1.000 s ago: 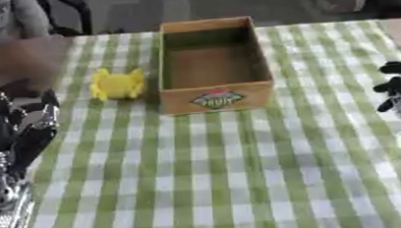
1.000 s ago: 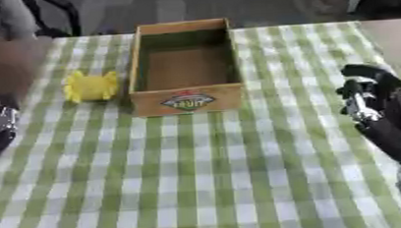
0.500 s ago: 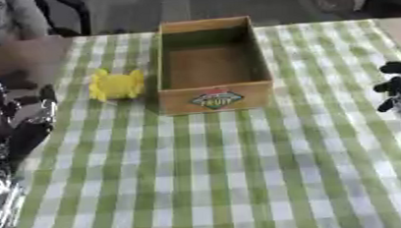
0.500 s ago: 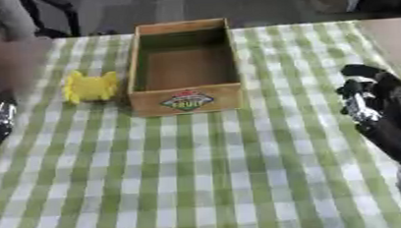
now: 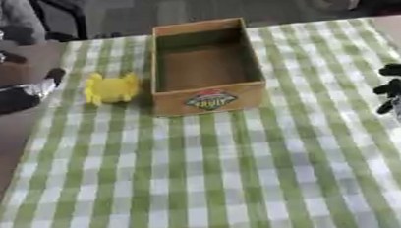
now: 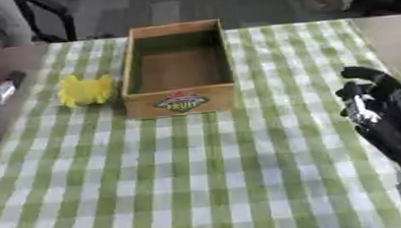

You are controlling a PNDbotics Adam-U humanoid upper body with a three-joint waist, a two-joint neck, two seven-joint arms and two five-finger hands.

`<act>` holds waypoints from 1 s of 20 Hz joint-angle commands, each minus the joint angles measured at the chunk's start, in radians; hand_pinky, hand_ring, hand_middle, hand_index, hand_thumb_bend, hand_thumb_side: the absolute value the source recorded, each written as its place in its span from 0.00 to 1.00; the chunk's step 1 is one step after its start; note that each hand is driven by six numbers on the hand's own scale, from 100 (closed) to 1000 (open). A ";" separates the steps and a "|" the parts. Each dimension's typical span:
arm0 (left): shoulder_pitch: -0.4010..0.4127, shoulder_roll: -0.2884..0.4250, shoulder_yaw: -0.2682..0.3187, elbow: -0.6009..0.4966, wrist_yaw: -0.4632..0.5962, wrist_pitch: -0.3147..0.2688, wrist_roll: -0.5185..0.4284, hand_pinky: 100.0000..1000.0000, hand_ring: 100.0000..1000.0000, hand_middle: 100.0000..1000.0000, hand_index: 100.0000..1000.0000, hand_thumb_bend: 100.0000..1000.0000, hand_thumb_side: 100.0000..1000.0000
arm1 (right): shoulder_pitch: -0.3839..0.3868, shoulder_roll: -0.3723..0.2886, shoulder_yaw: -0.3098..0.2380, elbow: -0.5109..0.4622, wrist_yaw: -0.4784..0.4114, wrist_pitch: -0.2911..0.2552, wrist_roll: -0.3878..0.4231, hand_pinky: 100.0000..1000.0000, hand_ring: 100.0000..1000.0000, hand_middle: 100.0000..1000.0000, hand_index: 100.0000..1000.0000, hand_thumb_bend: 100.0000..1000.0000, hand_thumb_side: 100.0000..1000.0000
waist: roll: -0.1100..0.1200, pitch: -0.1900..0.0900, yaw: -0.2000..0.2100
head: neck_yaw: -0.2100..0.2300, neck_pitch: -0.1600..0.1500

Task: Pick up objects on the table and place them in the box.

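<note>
Green-checked cloth (image 5: 207,179) carries a yellow object (image 5: 110,88) just left of the empty wooden box (image 5: 207,66), with the left hand (image 5: 15,94), fingers relaxed, near the object, and the right hand (image 6: 378,111) open, well apart.

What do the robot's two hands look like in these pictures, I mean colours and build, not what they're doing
The right hand is black, with slim jointed fingers and silver metal parts glinting between the segments; a silver section continues down the forearm. The left hand at the left edge is also black with shiny silver pieces, though it appears blurred, so finer detail cannot be made out. No markings or loose cables show.
</note>
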 commanded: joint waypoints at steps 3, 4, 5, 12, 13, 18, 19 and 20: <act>-0.178 0.054 -0.062 0.271 -0.158 -0.052 -0.182 0.66 0.91 0.67 0.80 0.68 0.03 | 0.000 -0.026 0.005 -0.012 0.003 -0.001 0.008 0.42 0.64 0.75 0.81 0.00 0.54 | 0.006 -0.021 -0.010 | 0.000 0.003; -0.213 0.041 -0.067 0.324 -0.193 -0.074 -0.204 0.67 0.90 0.67 0.79 0.69 0.04 | 0.002 -0.027 0.006 -0.012 0.004 -0.001 0.010 0.42 0.64 0.75 0.81 0.00 0.54 | 0.007 -0.022 -0.012 | 0.000 0.005; -0.244 0.026 -0.068 0.372 -0.223 -0.098 -0.218 0.67 0.90 0.67 0.79 0.71 0.04 | 0.003 -0.027 0.007 -0.011 0.004 -0.001 0.010 0.42 0.64 0.75 0.81 0.00 0.55 | 0.008 -0.023 -0.014 | 0.000 0.006; -0.386 -0.089 -0.060 0.604 -0.407 -0.223 -0.242 0.69 0.89 0.68 0.79 0.74 0.04 | 0.008 -0.030 0.013 -0.009 0.005 -0.003 0.016 0.42 0.64 0.75 0.81 0.00 0.55 | 0.007 -0.024 -0.028 | 0.002 0.010; -0.397 -0.106 -0.058 0.622 -0.430 -0.234 -0.243 0.69 0.89 0.67 0.78 0.74 0.04 | 0.008 -0.029 0.014 -0.009 0.005 -0.003 0.016 0.42 0.64 0.75 0.81 0.00 0.55 | 0.006 -0.024 -0.029 | 0.003 0.010; -0.435 -0.173 -0.052 0.670 -0.510 -0.278 -0.262 0.70 0.88 0.64 0.78 0.69 0.00 | 0.006 -0.027 0.018 -0.009 0.003 -0.005 0.020 0.42 0.64 0.75 0.81 0.00 0.55 | 0.003 -0.024 -0.037 | 0.008 0.008; -0.439 -0.182 -0.050 0.675 -0.516 -0.282 -0.265 0.70 0.87 0.63 0.77 0.68 0.00 | 0.006 -0.027 0.019 -0.008 0.003 -0.005 0.021 0.42 0.64 0.75 0.81 0.00 0.55 | 0.002 -0.023 -0.039 | 0.009 0.008; -0.443 -0.190 -0.047 0.680 -0.520 -0.284 -0.265 0.70 0.87 0.63 0.77 0.67 0.00 | 0.006 -0.027 0.019 -0.008 0.003 -0.006 0.021 0.42 0.64 0.75 0.81 0.00 0.55 | 0.002 -0.023 -0.040 | 0.009 0.008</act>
